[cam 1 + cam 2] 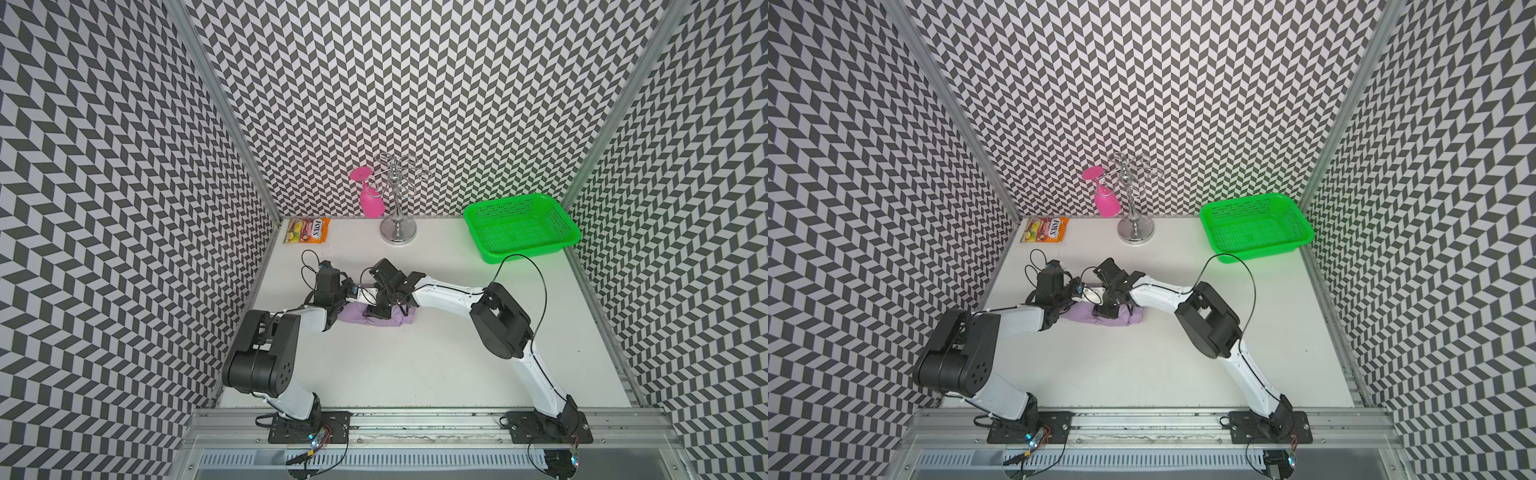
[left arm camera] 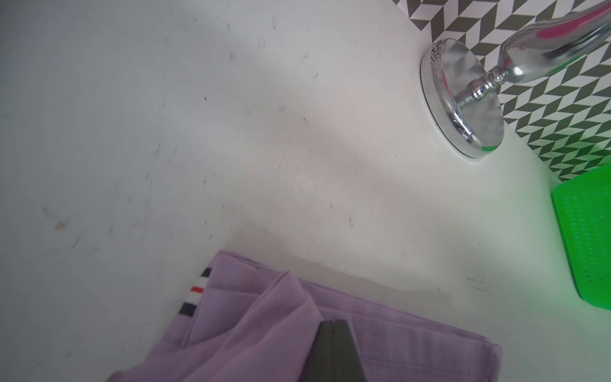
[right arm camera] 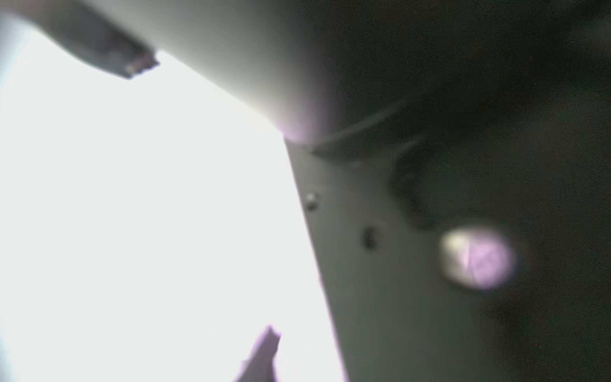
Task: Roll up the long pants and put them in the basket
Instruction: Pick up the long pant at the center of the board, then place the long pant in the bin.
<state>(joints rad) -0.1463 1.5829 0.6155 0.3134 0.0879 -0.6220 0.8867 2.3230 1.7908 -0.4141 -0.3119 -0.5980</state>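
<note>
Long pants: you are looking at the long pants (image 1: 374,321) lying as a compact lilac bundle on the desk (image 1: 415,365), a little left of centre, where the two arms are meeting.
Striped trim: in the left wrist view the dark, white and red trim (image 2: 195,291) is showing at one edge of the cloth.
Left end effector: your left end effector (image 2: 334,325) is sitting at the bundle's left end with its fingers pressed together against a raised fold; you cannot tell whether any cloth is caught between them.
Right end effector: your right end effector (image 1: 376,312) is pointing down onto the middle of the bundle. Its wrist view is blurred and washed out, so you cannot tell how its fingers are standing.
Back of desk: a candy packet (image 1: 306,230), a chrome stand (image 1: 398,232) with a pink glass (image 1: 371,203) hanging upside down on it, and a green basket (image 1: 552,248) are sitting well apart from the pants.
</note>
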